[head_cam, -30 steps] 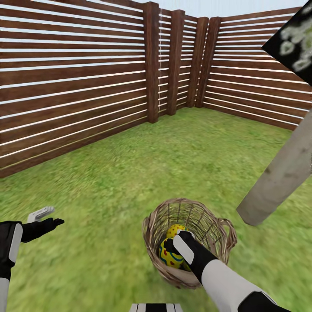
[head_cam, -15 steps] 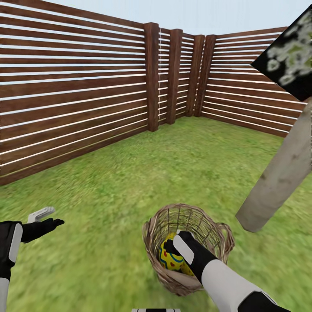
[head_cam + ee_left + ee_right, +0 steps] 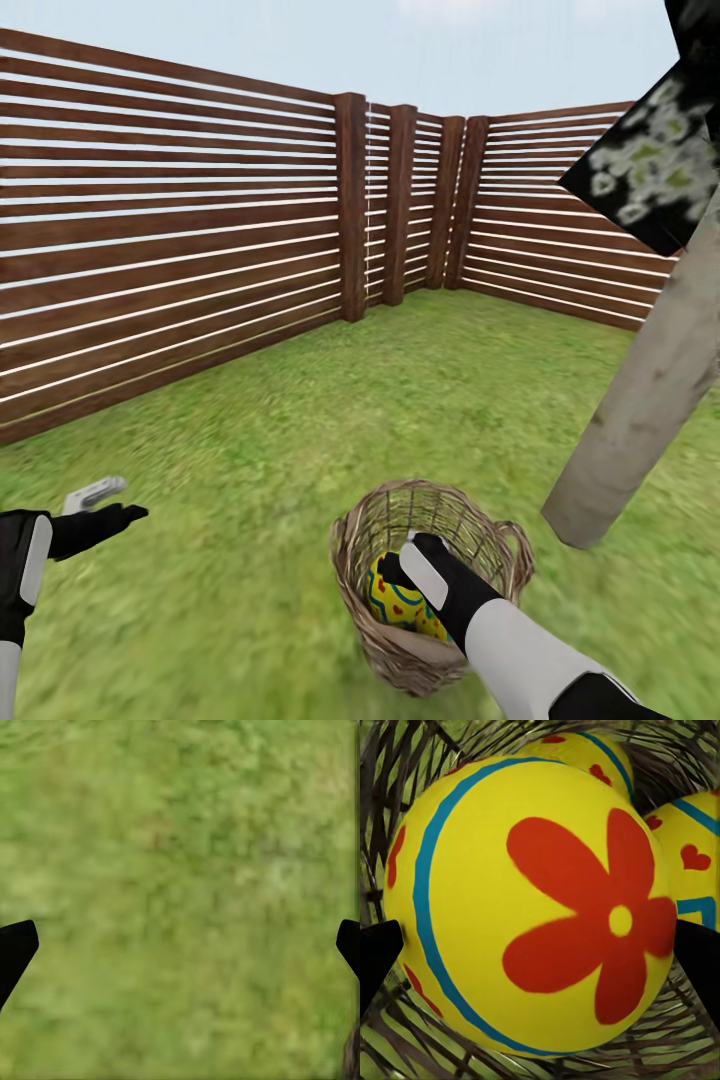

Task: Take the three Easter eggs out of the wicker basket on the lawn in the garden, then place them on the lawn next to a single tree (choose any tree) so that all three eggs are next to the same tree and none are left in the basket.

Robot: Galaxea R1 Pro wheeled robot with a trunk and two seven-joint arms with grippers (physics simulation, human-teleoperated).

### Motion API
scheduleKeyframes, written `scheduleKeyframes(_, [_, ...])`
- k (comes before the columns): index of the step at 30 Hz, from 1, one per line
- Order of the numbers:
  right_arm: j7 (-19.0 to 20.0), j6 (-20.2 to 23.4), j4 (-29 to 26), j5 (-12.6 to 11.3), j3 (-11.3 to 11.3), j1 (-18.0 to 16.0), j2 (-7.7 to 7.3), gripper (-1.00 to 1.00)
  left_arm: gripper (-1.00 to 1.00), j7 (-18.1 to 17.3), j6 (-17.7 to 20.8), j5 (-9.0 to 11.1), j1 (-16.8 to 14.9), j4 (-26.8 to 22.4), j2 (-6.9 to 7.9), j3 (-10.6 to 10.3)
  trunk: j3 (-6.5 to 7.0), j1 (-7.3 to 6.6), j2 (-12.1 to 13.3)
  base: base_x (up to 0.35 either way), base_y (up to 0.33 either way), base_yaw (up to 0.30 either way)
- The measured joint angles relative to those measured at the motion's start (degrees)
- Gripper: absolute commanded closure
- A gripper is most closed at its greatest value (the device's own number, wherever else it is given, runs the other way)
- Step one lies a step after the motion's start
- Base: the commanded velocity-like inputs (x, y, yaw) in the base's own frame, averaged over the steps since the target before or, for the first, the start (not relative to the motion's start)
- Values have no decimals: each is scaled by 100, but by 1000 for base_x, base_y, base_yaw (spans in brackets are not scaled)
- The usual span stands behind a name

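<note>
The right end effector (image 3: 405, 572) is down inside the wicker basket (image 3: 431, 585), and in the right wrist view its two dark fingertips (image 3: 376, 956) sit at either side of the nearest Easter egg (image 3: 536, 904), right at the shell. They look closed on that egg, though actual contact is hard to confirm. The egg lies straight ahead of the end effector, between the fingers, with its flower-painted end facing the camera (so its long axis seems to run roughly along the approach line). Two more eggs crowd behind it, one beyond its top (image 3: 581, 754) and one at its side (image 3: 694, 870), all inside the weave.

Outward from the basket, the tree (image 3: 645, 400) rises from the lawn (image 3: 300, 450) on the robot's right, near the basket but apart from it. That favours the right arm for the carry. The left end effector (image 3: 100, 505) hovers with fingers spread over bare grass, well to the left.
</note>
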Motion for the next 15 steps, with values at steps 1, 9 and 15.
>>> scheduleKeyframes(1, [0,-1,0,0,0,0,0,100,-100,0,0,0,0,0,0,0,22,-2,1,0,0,0])
scheduleKeyframes(9, [0,14,-8,-1,0,-2,0,100,-100,-4,9,0,0,0,0,0,200,-23,12,-69,0,0])
scheduleKeyframes(15, [0,24,-12,0,0,-4,0,100,-100,-3,9,0,0,0,-8,0,333,-39,21,-2,0,0])
